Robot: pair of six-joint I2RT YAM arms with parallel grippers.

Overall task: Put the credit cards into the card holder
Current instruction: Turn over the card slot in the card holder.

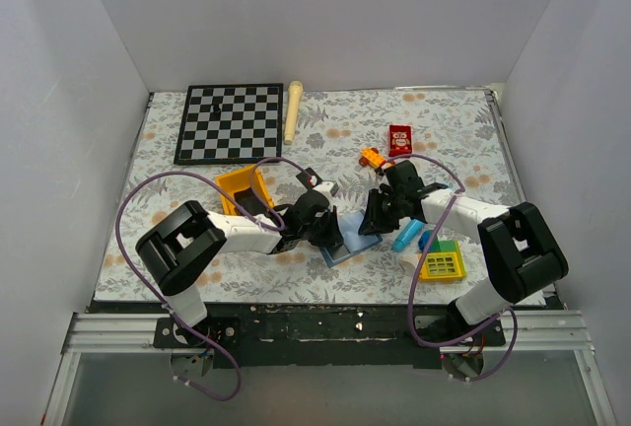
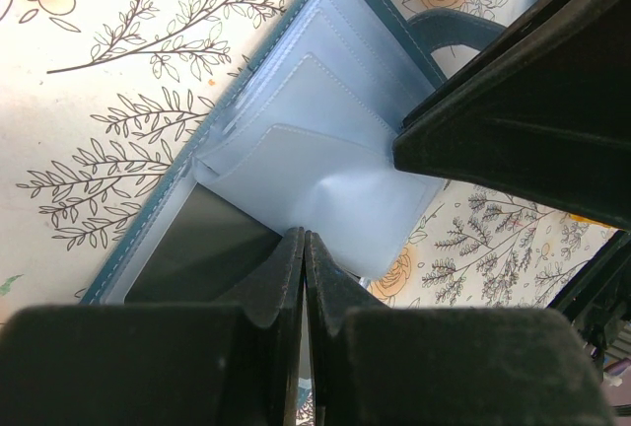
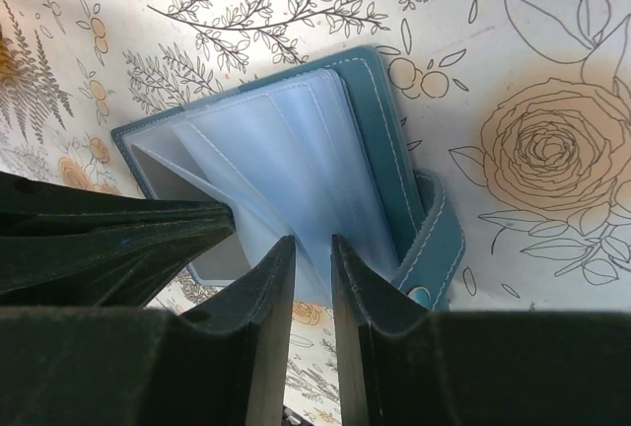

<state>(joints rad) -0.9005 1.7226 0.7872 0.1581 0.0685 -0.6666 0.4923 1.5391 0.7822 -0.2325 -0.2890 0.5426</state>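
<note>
When looking from above, can see the card holder (image 1: 345,242) lying open like a book on the surface (image 1: 463,140). Inside it, under a clear pocket, can make out one dark credit card (image 2: 197,239) already tucked in. Cannot find a second card anywhere beside the holder. Find the left gripper (image 2: 304,241) pressed together, tips at the holder's inner sleeves, and the right gripper (image 3: 313,246) a little apart over the same sleeves, clamped on nothing visible. Seems about half done; remains to place the other card.
</note>
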